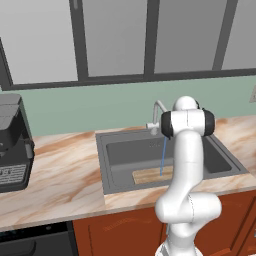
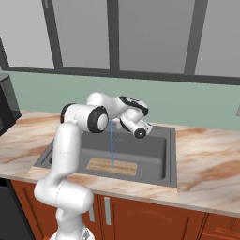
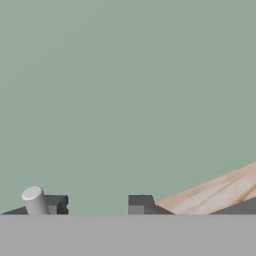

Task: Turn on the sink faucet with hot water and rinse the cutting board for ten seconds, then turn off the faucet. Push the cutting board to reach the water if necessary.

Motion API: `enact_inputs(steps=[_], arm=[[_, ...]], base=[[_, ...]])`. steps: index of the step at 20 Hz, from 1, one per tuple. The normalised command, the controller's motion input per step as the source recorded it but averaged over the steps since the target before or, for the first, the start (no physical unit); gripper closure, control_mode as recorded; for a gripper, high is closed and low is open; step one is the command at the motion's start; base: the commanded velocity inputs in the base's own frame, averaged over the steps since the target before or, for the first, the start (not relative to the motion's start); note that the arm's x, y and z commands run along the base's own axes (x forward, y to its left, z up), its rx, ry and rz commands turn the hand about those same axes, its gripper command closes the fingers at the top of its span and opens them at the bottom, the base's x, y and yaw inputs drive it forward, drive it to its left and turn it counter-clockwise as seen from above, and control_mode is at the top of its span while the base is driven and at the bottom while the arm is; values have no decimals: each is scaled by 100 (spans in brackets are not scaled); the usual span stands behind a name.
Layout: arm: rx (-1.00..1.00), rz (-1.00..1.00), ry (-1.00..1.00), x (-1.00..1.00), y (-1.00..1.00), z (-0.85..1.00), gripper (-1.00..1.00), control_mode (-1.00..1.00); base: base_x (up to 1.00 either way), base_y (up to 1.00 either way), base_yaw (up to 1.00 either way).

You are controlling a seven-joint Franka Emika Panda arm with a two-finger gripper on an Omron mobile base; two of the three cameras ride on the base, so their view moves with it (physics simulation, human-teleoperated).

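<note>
The sink faucet (image 1: pixel 158 107) stands at the back rim of the sink (image 1: pixel 102 161), its base partly behind my arm. The water (image 1: pixel 163 156) falls in a thin blue stream onto the cutting board (image 1: pixel 149 175), a tan board lying flat on the basin floor near the front wall. In the right base view the water (image 2: pixel 111 144) lands on the cutting board (image 2: pixel 112 165) near its middle. My gripper (image 3: pixel 97 205) is open and faces the green wall with nothing between its fingertips. A light-grey faucet lever (image 3: pixel 34 199) sits just beside the left fingertip (image 3: pixel 56 203).
A black coffee machine (image 1: pixel 12 142) stands on the marbled counter (image 1: pixel 60 180) to the left of the sink. Windows run above the green wall. My arm (image 2: pixel 84 117) bends over the basin's left and back sides.
</note>
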Motion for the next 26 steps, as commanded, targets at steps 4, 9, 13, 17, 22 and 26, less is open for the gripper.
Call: enact_inputs(steps=[4, 9, 13, 17, 22, 26], arm=[[0, 15, 0, -100, -99, -25, 100, -100], [1, 14, 0, -100, -100, -28, 100, -100], [3, 14, 0, -100, -100, -30, 100, -100], [0, 9, 0, -84, -84, -23, 100, -100], [0, 0, 0, -6, -1, -2, 100, -100], [0, 0, 0, 0, 0, 0, 100, -100]], base=[[0, 0, 0], [0, 0, 0], [0, 0, 0], [0, 0, 0], [0, 0, 0], [0, 0, 0]])
